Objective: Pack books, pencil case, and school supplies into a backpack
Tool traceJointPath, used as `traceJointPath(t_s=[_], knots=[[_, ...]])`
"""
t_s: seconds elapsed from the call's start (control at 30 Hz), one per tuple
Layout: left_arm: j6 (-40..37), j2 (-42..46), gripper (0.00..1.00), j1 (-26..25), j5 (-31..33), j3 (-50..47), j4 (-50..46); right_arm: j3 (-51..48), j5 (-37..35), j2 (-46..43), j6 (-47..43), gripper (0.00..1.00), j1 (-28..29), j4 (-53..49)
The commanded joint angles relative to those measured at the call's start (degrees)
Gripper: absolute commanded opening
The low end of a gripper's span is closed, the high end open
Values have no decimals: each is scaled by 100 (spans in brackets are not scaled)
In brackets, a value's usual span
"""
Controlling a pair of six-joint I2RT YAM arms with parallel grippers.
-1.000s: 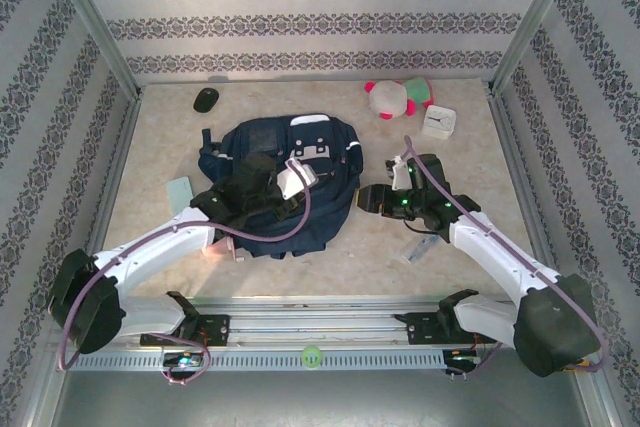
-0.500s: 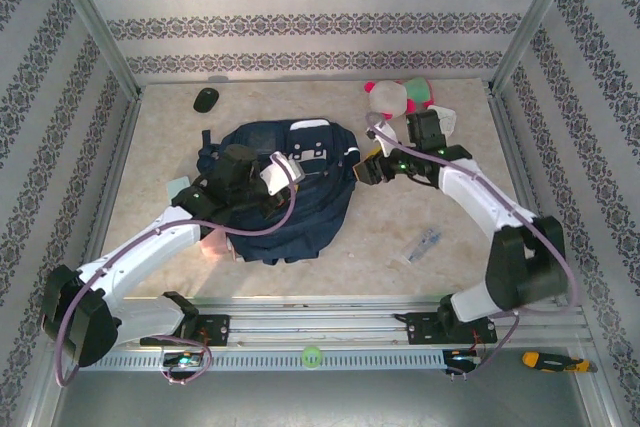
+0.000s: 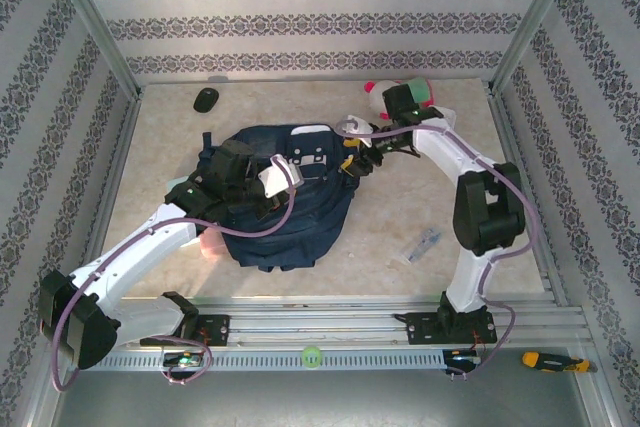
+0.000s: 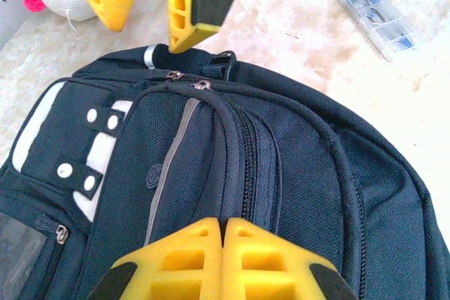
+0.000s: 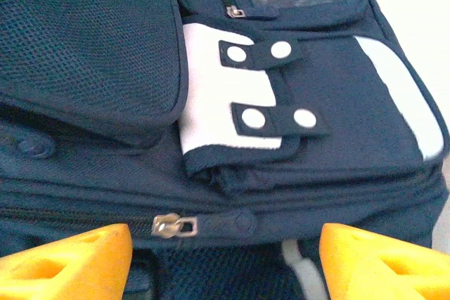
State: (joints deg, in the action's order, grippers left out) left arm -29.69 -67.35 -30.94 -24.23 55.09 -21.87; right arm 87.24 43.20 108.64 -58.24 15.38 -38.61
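Two grippers meet over a navy backpack [image 3: 285,217] lying mid-table. The left gripper [image 4: 223,244] hovers above it, jaws pressed together with nothing seen between them. The right gripper [image 5: 226,244] gapes wide, holding nothing, astride a zipper pull [image 5: 174,226]. A clear packet [image 3: 425,245] lies nearby.
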Motion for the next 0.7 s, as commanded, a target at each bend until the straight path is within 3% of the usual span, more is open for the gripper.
traceJointPath(t_s=[0.0, 0.27, 0.43, 0.67], knots=[[-265, 100, 0, 78, -375, 233, 76, 386, -138, 370, -1427, 69, 180, -1162], [-502, -282, 0, 79, -502, 465, -160, 1182, -324, 1113, -2028, 66, 388, -1871], [-556, -429, 0, 71, -386, 519, -76, 1450, -577, 1259, -2238, 58, 399, -2662], [-555, -555, 0, 84, -424, 569, -10, 1468, -759, 1164, -2219, 27, 266, -3074]])
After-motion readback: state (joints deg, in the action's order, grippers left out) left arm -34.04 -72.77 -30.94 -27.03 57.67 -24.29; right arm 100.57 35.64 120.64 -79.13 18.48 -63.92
